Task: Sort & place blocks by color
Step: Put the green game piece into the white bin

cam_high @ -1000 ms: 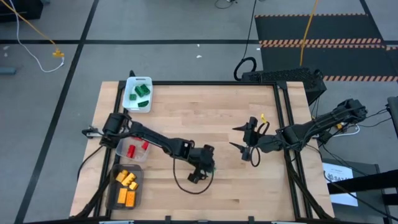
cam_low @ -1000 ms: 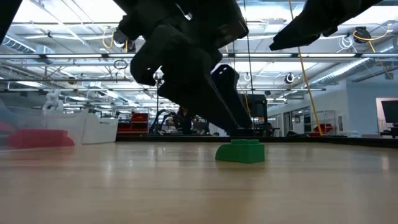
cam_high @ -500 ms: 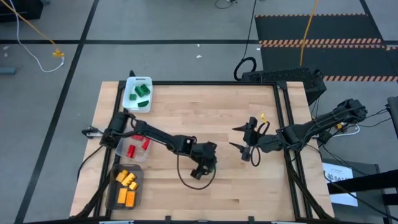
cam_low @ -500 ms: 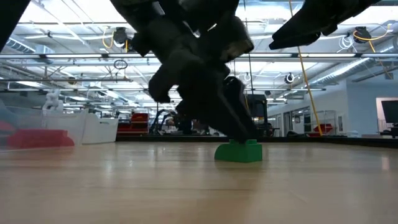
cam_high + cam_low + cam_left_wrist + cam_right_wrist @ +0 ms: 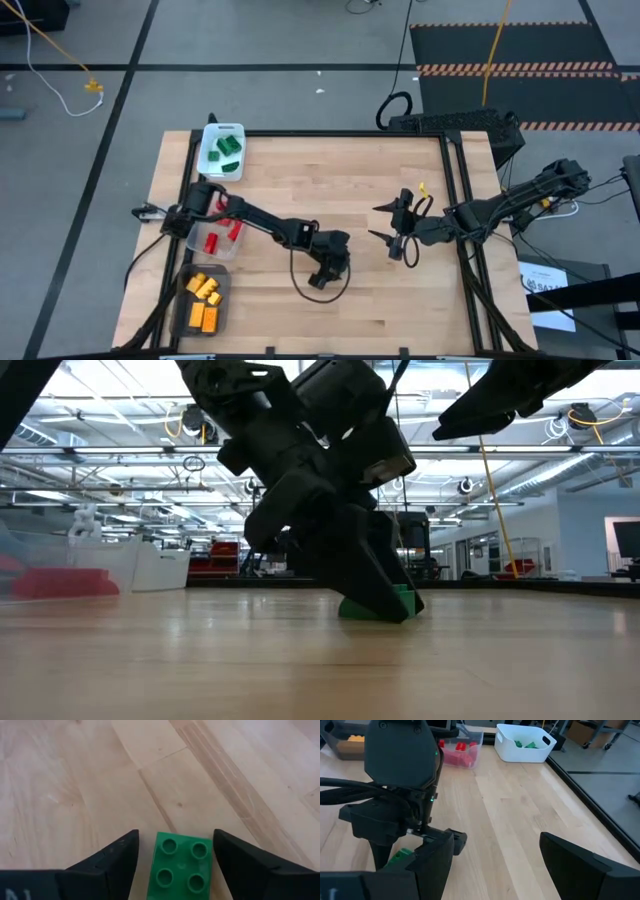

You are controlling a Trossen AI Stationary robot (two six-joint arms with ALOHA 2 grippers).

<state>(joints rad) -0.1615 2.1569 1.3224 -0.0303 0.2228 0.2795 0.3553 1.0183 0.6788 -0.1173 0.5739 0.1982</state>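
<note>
The left tool (image 5: 327,270) is down low on the wooden bench (image 5: 400,300), near the middle. Its two dark fingers (image 5: 112,865) are spread apart, one on each side of a green block (image 5: 181,867). The block has four round studs on top and sits flat on the bench. The fingers are just beside the block, and small gaps show between them and it in the left wrist view. In the low view, the tool (image 5: 375,595) stands in front of most of the green block (image 5: 403,600), so only a bit of green peeks out.

The right tool (image 5: 400,235) hangs above the bench, off to the right side and well apart from the block. Its fingers are spread wide and hold nothing.

Three trays sit along the left edge of the bench. The white tray (image 5: 208,150) at the far corner holds green blocks (image 5: 226,150). The clear tray (image 5: 200,245) in the middle holds red blocks (image 5: 212,241), and the left arm reaches across it. The dark tray (image 5: 181,305) at the near corner holds yellow and orange blocks (image 5: 203,300).
</note>
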